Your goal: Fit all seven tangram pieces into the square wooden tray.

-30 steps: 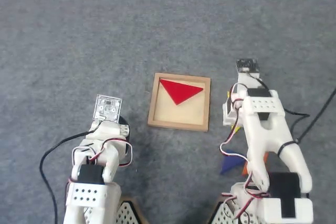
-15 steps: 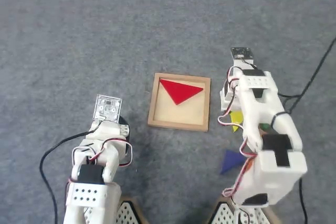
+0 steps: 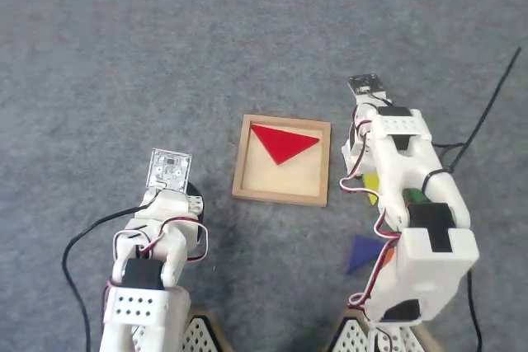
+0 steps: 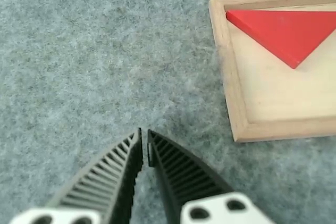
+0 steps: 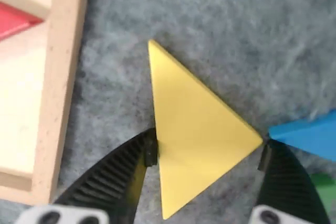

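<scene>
While straddling the yellow triangle (image 5: pixel 194 129) flat on the grey mat (image 3: pixel 124 63), keeps the right gripper (image 5: pixel 208 153) spread wide: one tip against a straight edge, the other just beside the opposite corner, probably to pinch across the broad span. No squeeze evident yet. Finds that triangle just beside the square wooden tray (image 3: pixel 280 196), outside the wall on the right arm's side, so likely a short carry. Counts one piece seated, the red triangle (image 3: pixel 283 143), tucked against the far wall to leave bare wood for six more. Crowds a blue piece (image 5: pixel 310 135) and a green piece (image 5: pixel 324 184) at that corner; risks nudging both. Parks the left gripper (image 4: pixel 144 142) pressed together, empty, low over the mat near the tray's corner, seemingly out of the way.
</scene>
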### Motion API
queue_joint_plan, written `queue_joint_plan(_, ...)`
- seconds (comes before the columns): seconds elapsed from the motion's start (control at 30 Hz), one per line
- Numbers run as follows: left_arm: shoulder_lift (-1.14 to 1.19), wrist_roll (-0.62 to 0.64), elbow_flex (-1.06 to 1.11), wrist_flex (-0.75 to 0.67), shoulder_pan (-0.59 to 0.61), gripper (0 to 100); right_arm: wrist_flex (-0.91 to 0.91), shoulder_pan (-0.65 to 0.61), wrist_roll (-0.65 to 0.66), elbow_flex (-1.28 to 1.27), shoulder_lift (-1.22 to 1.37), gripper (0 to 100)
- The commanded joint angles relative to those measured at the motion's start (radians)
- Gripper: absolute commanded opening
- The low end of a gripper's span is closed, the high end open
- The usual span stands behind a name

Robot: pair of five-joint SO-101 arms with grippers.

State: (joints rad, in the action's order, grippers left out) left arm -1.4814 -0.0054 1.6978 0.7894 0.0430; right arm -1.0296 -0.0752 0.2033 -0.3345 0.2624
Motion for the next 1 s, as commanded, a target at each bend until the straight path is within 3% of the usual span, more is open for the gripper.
queue_joint_plan(0.0,-0.014,0.005,-0.008,0.008,0.005,2,-0.010,-0.002,0.054,0.084,-0.005,33.3)
queue_joint_plan(0.2,-0.014,0.005,-0.008,0.008,0.005,2,-0.010,-0.019,0.094,0.094,0.024,33.3)
queue_joint_plan(0.7,-0.014,0.005,-0.008,0.008,0.005,2,-0.120,0.002,0.009,0.091,0.071,33.2)
queue_joint_plan(0.87,-0.014,0.005,-0.008,0.008,0.005,2,-0.091,-0.004,0.009,0.089,0.076,23.5)
queue_joint_plan(0.97,-0.014,0.005,-0.008,0.008,0.005,2,-0.090,-0.005,0.011,0.091,0.074,23.1)
